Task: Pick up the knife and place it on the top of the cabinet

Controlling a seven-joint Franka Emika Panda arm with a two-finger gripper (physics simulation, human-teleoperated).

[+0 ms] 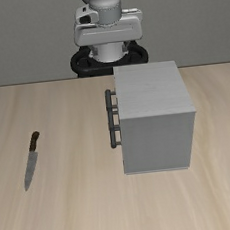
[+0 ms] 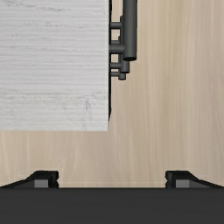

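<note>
Wood-grained boards were seen to form the counter (image 1: 68,217) in the exterior view, and on it the knife (image 1: 31,159) was laid flat at the exterior view's left, well apart from everything else, its dark handle turned toward the robot and its blade pointing away. A grey cabinet (image 1: 156,118) was stood near the middle of the counter, its dark handles (image 1: 112,117) fitted on the side facing the knife and its flat top left bare. The robot arm (image 1: 106,27) was gathered up at the far edge, behind the cabinet. In the wrist view the end effector (image 2: 112,179) was held high over the counter with its fingertips (image 2: 41,178) spread wide apart and nothing caught between them; a corner of the cabinet's top and the handles were looked down upon, just ahead of the fingers. The task was judged to be at its very beginning, with the reach toward the knife not yet made. For the next move, the end effector would need to be carried across to the knife, turned so that the fingers straddle the handle crosswise, and lowered until the handle could be clamped.
</note>
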